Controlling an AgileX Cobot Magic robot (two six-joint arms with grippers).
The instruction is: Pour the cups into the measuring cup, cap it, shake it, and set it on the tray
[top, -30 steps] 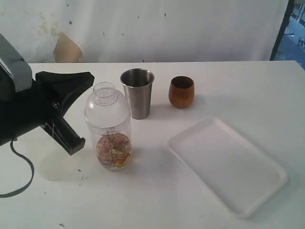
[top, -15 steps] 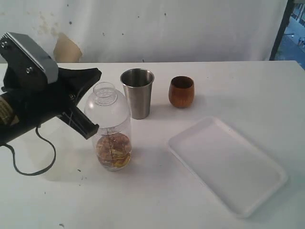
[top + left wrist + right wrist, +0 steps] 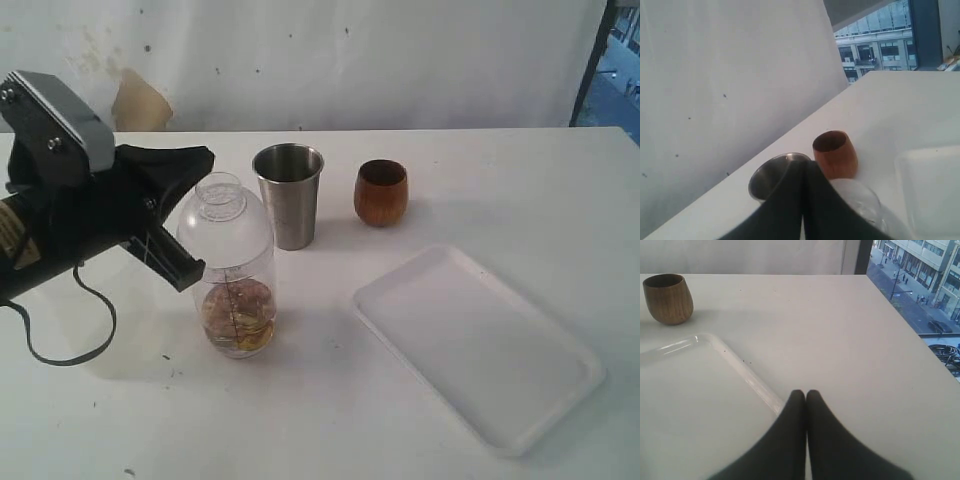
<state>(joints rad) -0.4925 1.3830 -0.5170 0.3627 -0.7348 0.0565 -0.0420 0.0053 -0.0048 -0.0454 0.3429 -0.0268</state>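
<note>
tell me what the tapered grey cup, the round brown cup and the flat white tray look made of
Tapered grey cup: likely brushed steel, by its dull metallic sheen. Round brown cup: wood, matte, with grain lines. Flat white tray: probably plastic, smooth, soft gloss on its rim.

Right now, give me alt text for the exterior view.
The shut left gripper hovers beside the cap on the measuring cup, which holds brownish contents. Behind stand the steel tumbler and wooden cup; the white tray lies right.
</note>
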